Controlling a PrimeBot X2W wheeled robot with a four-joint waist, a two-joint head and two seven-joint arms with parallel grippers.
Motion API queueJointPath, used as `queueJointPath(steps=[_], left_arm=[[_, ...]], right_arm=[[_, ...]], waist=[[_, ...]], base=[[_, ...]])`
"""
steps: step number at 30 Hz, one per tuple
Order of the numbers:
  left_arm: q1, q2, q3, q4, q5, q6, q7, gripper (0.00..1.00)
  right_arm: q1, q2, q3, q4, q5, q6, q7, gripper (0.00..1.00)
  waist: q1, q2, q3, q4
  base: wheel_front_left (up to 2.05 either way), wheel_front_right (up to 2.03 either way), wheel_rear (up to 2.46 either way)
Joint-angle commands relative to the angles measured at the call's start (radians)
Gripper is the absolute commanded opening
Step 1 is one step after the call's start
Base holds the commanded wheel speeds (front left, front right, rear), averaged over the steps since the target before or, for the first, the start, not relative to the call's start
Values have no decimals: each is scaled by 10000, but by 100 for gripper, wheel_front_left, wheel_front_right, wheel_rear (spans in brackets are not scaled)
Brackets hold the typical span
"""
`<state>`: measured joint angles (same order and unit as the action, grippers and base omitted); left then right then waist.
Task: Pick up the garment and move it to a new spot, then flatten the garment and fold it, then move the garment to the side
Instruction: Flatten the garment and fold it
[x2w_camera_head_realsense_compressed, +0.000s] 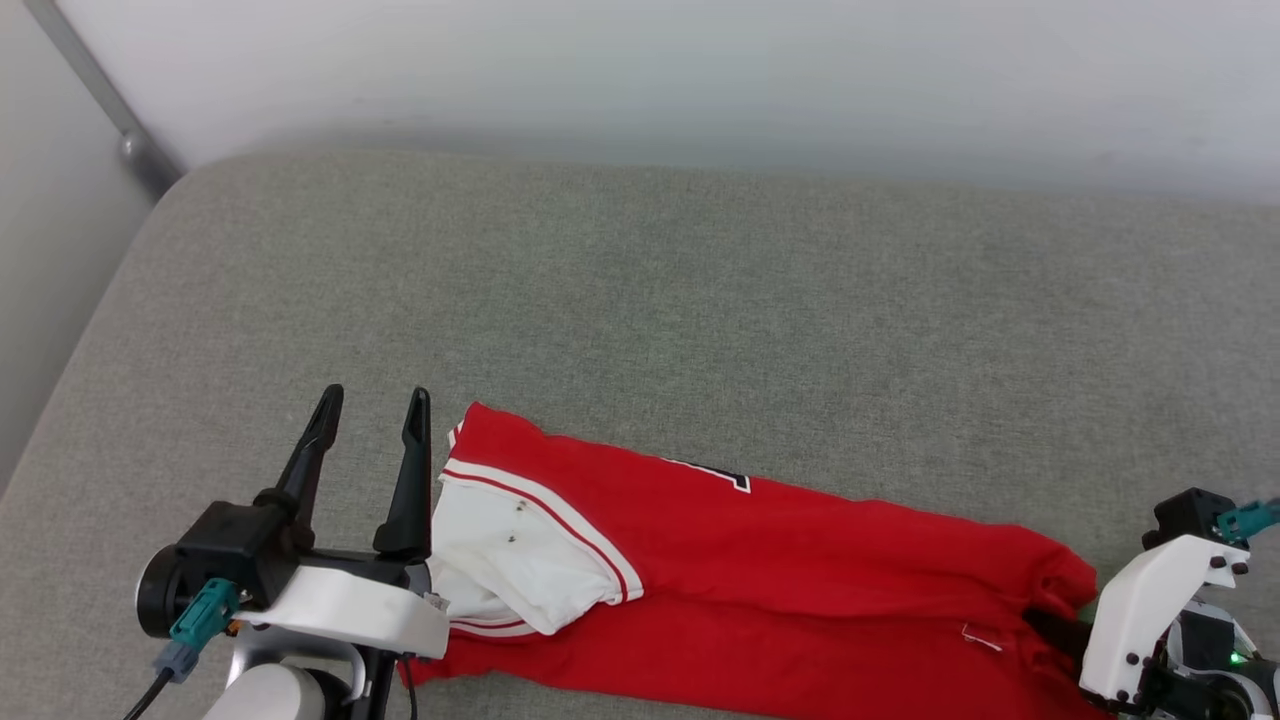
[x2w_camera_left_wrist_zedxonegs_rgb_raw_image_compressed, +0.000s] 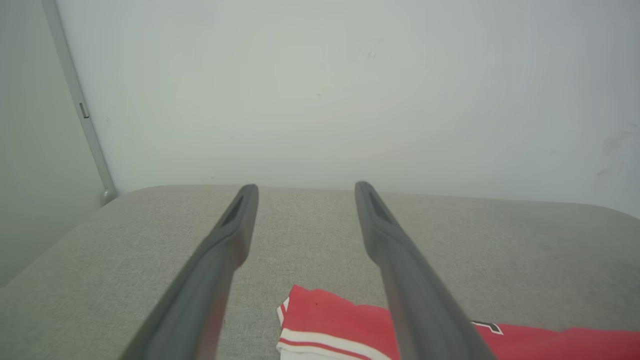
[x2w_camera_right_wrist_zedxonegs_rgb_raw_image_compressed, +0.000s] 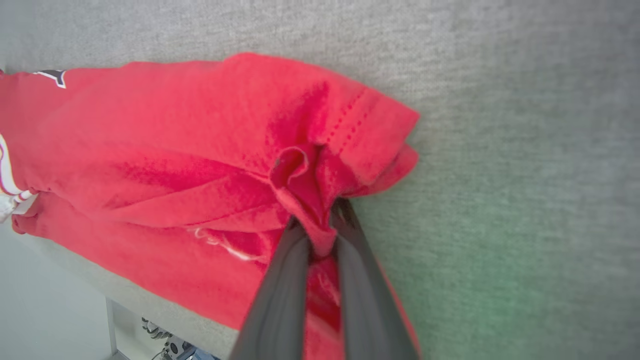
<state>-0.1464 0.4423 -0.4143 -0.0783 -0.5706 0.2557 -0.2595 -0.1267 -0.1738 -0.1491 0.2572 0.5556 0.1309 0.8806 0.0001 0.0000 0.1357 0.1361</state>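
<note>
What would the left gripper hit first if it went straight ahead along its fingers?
Way looks free over the grey cushion; left gripper likely reaches the wall first. Depth unclear.

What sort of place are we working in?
Probably a plain indoor room: a grey fabric cushion like a bed or sofa seat, against a bare white wall, with the garment on it.

A red fabric jersey (x2w_camera_head_realsense_compressed: 800, 560) with a white, stripe-trimmed sleeve lies as a long, crumpled band across the bottom of the frame. Its right end is bunched.
</note>
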Motion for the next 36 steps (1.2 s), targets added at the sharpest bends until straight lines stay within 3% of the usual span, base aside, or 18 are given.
queueJointPath(steps=[1, 12, 19, 23, 26, 30, 36], left_arm=[[200, 79, 32, 17, -3, 72, 14, 100], [934, 357, 340, -55, -59, 552, 47, 100], [1197, 378, 305, -98, 17, 683, 36, 100], [1201, 375, 295, -79, 9, 694, 32, 100], [1179, 405, 272, -52, -1, 673, 50, 100], [1088, 404, 222, -30, -22, 650, 95, 100], [913, 334, 119, -65, -26, 643, 200, 100]], right_arm=[[-88, -63, 111, 102, -10, -4, -152, 0], [-821, -1035, -529, 252, -308, -6, -418, 0], [-951, -1351, -2188, -136, -936, -4, 109, 0], [-1096, -930, -2802, -556, -808, -4, 429, 0], [-1172, -219, -2993, -788, -336, -4, 965, 0], [-1223, 786, -3101, -912, 866, -4, 2035, 0], [-1254, 1251, -2523, -398, 2796, -4, 2895, 0]], waist=[[-1, 0, -302, -141], [-1, 0, -1112, -651], [-1, 0, -1226, -897], [-1, 0, -1209, -1024], [-1, 0, -1196, -1086], [-1, 0, -1187, -1095], [-1, 0, -1099, -929]], base=[[0, 0, 0], [0, 0, 0], [0, 0, 0], [0, 0, 0], [0, 0, 0], [0, 0, 0], [0, 0, 0]])
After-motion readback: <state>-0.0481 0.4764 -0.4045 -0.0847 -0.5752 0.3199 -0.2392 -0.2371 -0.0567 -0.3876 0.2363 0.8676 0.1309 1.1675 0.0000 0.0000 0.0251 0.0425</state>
